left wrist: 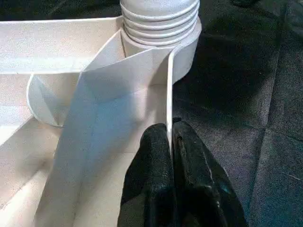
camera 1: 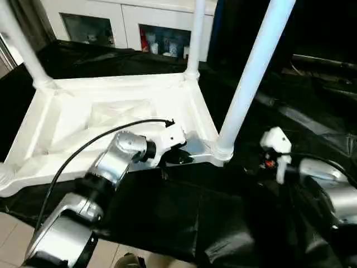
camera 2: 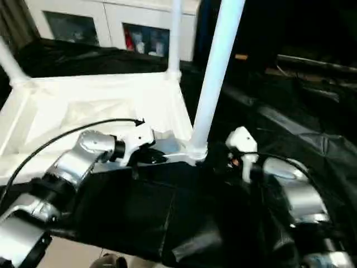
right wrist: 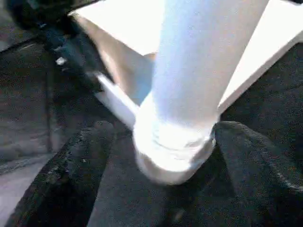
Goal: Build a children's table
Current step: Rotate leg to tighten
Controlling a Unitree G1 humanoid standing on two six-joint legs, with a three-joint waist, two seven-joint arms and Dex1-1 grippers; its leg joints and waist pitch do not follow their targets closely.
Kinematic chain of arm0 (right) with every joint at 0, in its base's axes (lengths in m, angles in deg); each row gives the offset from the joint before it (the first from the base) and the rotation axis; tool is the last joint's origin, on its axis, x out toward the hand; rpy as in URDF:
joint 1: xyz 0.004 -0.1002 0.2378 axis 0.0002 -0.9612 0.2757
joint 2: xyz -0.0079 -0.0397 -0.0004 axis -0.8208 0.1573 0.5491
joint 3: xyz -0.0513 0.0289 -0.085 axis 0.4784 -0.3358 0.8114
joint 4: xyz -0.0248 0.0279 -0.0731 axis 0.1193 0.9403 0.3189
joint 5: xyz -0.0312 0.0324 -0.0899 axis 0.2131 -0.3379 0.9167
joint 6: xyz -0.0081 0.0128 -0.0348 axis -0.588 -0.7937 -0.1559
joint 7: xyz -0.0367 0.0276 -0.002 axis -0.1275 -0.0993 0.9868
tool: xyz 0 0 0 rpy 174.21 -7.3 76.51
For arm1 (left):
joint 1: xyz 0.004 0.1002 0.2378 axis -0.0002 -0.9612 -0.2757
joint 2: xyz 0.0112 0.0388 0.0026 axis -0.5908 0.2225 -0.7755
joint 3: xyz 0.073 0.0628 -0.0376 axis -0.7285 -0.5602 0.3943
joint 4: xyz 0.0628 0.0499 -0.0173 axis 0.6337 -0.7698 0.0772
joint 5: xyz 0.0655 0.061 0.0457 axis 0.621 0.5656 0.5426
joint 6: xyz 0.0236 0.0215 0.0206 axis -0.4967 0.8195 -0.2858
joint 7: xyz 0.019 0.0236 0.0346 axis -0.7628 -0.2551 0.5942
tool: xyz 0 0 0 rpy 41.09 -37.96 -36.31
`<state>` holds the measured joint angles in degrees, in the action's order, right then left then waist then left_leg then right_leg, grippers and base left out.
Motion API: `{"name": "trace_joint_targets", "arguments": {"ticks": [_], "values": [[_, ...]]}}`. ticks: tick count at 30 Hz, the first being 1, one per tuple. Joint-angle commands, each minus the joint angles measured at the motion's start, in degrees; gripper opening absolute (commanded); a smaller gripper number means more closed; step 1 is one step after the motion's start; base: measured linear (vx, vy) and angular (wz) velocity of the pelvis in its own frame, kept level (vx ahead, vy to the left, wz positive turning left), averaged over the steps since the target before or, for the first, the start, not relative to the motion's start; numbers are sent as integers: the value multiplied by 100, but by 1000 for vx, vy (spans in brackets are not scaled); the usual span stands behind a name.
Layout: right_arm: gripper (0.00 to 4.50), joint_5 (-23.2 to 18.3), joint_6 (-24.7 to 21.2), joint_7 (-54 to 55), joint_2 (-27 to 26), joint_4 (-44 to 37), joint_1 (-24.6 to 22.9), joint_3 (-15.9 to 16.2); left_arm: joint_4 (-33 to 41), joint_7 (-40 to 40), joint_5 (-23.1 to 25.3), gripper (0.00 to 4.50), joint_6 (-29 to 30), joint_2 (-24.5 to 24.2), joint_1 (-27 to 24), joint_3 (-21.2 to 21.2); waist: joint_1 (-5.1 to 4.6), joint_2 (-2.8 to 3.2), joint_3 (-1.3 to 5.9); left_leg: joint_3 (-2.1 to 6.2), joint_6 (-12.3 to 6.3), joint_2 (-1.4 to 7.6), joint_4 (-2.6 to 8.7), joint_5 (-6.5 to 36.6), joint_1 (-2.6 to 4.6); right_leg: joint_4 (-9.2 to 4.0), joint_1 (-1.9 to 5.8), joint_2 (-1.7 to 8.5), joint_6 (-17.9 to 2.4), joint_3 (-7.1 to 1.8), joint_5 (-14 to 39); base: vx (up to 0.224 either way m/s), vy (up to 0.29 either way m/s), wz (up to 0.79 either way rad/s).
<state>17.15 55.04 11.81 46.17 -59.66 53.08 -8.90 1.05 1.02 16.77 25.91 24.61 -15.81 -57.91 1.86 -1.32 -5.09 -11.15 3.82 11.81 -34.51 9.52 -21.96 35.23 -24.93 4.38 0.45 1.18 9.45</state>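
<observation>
The white tabletop [camera 1: 111, 111] of the children's table lies upside down on the black-draped work table. Three white tube legs stand up from its corner sockets: the near right leg [camera 1: 251, 78], the back right leg [camera 1: 196, 39] and the back left leg [camera 1: 22, 44]. My left gripper [left wrist: 170, 130] is shut on the thin raised rim [left wrist: 168, 85], just beside the near right corner socket [left wrist: 161, 28]. My right gripper [right wrist: 165, 142] is open, with one finger on each side of that socket and the leg's base [right wrist: 175, 146], not touching it.
A white cabinet [camera 1: 111, 22] with glass doors stands behind the work table. Black cloth [camera 1: 167, 212] covers the table in front of the tabletop, and bare floor [camera 1: 11, 234] shows at the lower left. Dark equipment [camera 1: 323, 61] lies at the back right.
</observation>
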Motion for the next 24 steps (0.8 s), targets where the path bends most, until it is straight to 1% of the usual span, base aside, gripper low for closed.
{"name": "trace_joint_targets", "arguments": {"ticks": [1, 2, 3, 4, 5, 6, 7, 8, 9, 11, 14, 17, 18, 19, 23, 24], "values": [[400, 83, 48, 86, -76, 13, 75, 87, -74, -11, -36, 0, 120, 17, -300, -60, 38, -158, 372, 52, -368, 45, 396, 1471, 41, -536, 283, 206, -853, -95, 2296, 0, 0, 0], [400, 108, 63, 137, -128, 58, 121, 107, -26, -51, -35, 0, 102, -9, -326, -76, 38, -134, 373, 53, -385, 52, 400, 1442, 41, -515, 280, 215, -926, -101, 2147, 0, 0, 0], [400, 126, 95, 144, -184, 132, 170, 121, 49, -75, -30, 0, 123, -40, -361, -76, 35, -128, 374, 48, -386, 54, 401, 1437, 42, -516, 282, 214, -951, -103, 2092, 0, 0, 0], [400, 139, 112, 152, -239, 204, 223, 135, 125, -114, -15, 0, 140, -100, -394, -84, 28, -158, 381, 42, -402, 60, 396, 1394, 49, -494, 287, 217, -1024, -107, 1941, 0, 0, 0], [400, 139, 112, 152, -239, 204, 223, 135, 125, -114, -15, 0, 140, -100, -394, -84, 33, -148, 384, 36, -412, 59, 391, 1384, 57, -492, 283, 218, -1053, -112, 1886, 0, 0, 0], [400, 124, 152, 132, -274, 275, 259, 145, 211, -126, 2, 0, 174, -147, -428, -83, 33, -165, 378, 16, -443, 62, 386, 1355, 66, -487, 279, 216, -1117, -124, 1746, 0, 0, 0], [400, 129, 220, 86, -298, 375, 303, 182, 341, -146, 1, 0, 248, -208, -478, -68, 38, -159, 378, 23, -442, 62, 390, 1334, 54, -474, 295, 222, -1125, -120, 1724, 0, 0, 0], [400, 129, 220, 86, -298, 375, 303, 182, 341, -146, 1, 0, 248, -208, -478, -68, 33, -158, 372, 23, -443, 56, 397, 1304, 39, -480, 307, 225, -1098, -116, 1764, 0, 0, 0], [400, 149, 281, 57, -320, 473, 344, 212, 423, -185, 2, 0, 277, -265, -513, -65, 34, -165, 374, 19, -440, 58, 395, 1302, 45, -486, 301, 228, -1081, -116, 1803, 0, 0, 0], [400, 128, 265, 37, -360, 550, 403, 197, 424, -218, 0, 0, 279, -303, -512, -59, 23, -160, 368, 22, -413, 51, 401, 1304, 36, -497, 301, 224, -1037, -112, 1924, 0, 0, 0], [364, 157, 276, 18, -366, 608, 439, 236, 451, -229, 2, 0, 298, -326, -523, -48, 18, -165, 355, 18, -399, 56, 411, 1293, 43, -498, 295, 215, -1019, -121, 1900, 0, 0, 0], [338, 206, 341, 55, -394, 744, 489, 251, 440, -200, 1, 0, 318, -321, -498, -14, 11, -158, 345, 22, -360, 58, 421, 1387, 53, -517, 282, 220, -1005, -119, 2062, 0, 0, 0], [329, 195, 360, 53, -402, 764, 494, 249, 471, -212, -7, 0, 350, -328, -506, -14, 11, -163, 344, 21, -350, 57, 420, 1404, 50, -520, 284, 220, -993, -123, 2088, 0, 0, 0], [329, 192, 376, 46, -404, 782, 499, 250, 492, -216, -12, 0, 368, -334, -513, -17, 12, -159, 343, 25, -344, 60, 426, 1410, 50, -521, 285, 222, -991, -122, 2099, 0, 0, 0], [293, 200, 456, 17, -471, 847, 489, 268, 508, -181, -15, 0, 400, -377, -526, 14, -1, -157, 334, 30, -318, 67, 442, 1514, 55, -534, 269, 222, -962, -121, 2190, 0, 0, 0], [285, 206, 463, 18, -487, 853, 476, 275, 511, -182, -19, 0, 406, -382, -533, 19, -6, -173, 338, 30, -315, 64, 442, 1534, 51, -538, 272, 221, -947, -120, 2227, 0, 0, 0]]}}
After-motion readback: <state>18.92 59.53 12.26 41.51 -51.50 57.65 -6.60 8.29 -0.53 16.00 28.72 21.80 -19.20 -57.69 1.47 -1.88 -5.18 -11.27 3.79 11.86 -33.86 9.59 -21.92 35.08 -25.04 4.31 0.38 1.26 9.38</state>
